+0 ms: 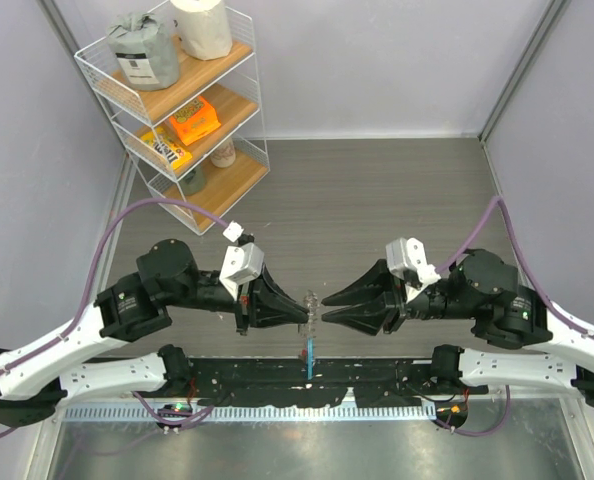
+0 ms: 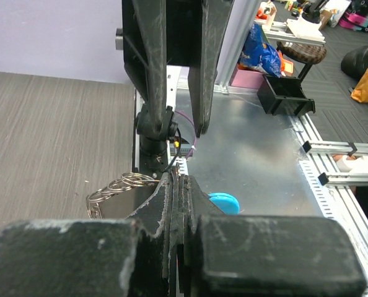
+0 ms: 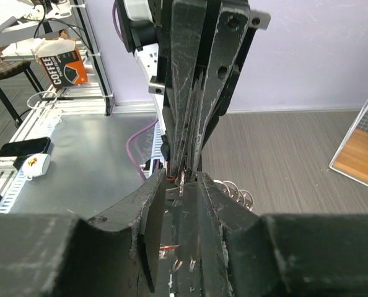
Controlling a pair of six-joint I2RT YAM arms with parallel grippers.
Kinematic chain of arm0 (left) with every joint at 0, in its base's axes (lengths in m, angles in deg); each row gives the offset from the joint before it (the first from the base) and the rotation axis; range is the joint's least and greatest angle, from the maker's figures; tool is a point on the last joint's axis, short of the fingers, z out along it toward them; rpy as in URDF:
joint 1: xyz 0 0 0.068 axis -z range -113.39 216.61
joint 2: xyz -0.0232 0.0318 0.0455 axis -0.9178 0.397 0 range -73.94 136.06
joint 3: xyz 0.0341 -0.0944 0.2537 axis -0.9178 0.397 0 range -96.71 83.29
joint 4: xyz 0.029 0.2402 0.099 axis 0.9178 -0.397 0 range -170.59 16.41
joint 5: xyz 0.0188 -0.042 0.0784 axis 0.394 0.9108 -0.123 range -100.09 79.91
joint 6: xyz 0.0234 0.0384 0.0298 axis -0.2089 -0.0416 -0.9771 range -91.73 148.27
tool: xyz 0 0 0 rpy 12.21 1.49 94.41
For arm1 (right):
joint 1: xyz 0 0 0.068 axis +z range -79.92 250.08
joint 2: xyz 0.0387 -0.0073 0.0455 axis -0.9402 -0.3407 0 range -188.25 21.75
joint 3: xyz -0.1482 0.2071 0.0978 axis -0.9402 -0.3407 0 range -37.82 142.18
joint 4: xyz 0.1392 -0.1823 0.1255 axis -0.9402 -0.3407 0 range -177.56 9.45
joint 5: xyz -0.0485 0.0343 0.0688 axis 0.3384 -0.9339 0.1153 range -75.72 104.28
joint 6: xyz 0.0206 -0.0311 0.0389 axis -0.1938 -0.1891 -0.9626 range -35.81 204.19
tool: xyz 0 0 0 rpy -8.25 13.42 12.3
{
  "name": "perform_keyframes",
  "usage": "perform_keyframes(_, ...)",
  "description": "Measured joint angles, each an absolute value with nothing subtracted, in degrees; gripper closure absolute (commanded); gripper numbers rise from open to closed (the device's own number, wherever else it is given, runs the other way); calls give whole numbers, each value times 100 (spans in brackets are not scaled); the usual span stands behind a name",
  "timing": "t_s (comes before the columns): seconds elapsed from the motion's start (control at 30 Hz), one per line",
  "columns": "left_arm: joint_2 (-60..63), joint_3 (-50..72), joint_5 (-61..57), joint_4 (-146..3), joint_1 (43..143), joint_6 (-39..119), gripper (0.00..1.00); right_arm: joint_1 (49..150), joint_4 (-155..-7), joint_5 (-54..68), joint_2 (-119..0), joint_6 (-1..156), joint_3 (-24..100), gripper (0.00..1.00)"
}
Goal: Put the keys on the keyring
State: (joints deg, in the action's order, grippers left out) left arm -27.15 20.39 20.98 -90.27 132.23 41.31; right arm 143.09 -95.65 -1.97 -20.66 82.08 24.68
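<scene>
My L gripper [image 1: 302,316] is pinched shut on the keyring [image 2: 133,180], blue tag [image 2: 223,202] dangling under. R gripper [image 1: 327,303] meets it tip-to-tip, jaws narrow, can't tell if gripping. Keys [image 3: 233,193] sit btwn us, fanned crosswise.

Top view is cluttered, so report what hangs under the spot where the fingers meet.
A blue tag hangs straight below that spot. The metal rings show plainly between the tips and stick out past them.
</scene>
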Motion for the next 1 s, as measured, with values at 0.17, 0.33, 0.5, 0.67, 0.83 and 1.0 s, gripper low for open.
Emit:
perform_keyframes(0.17, -2715, 2039, 2091, -9027, 13223, 4133, 100, 14309, -9560, -217, -2145, 8162, 2311, 69)
perform_keyframes(0.33, -2683, 1983, 2052, -9030, 13223, 4137, 100, 14309, -9558, -241, -2302, 8111, 2298, 69)
perform_keyframes(0.5, -2661, 1952, 2045, -9060, 13223, 4140, 100, 14309, -9556, -274, -2324, 8098, 2295, 75)
perform_keyframes(0.67, -2641, 1941, 2050, -9060, 13223, 4140, 100, 14309, -9560, -274, -2313, 8098, 2295, 78)
perform_keyframes(0.83, -2617, 1902, 2054, -9062, 13228, 4153, 100, 14309, -9580, -269, -2263, 8101, 2291, 94)
perform_keyframes(1.0, -2591, 1880, 2034, -9041, 13228, 4155, 100, 14309, -9560, -274, -2180, 8094, 2249, 94)
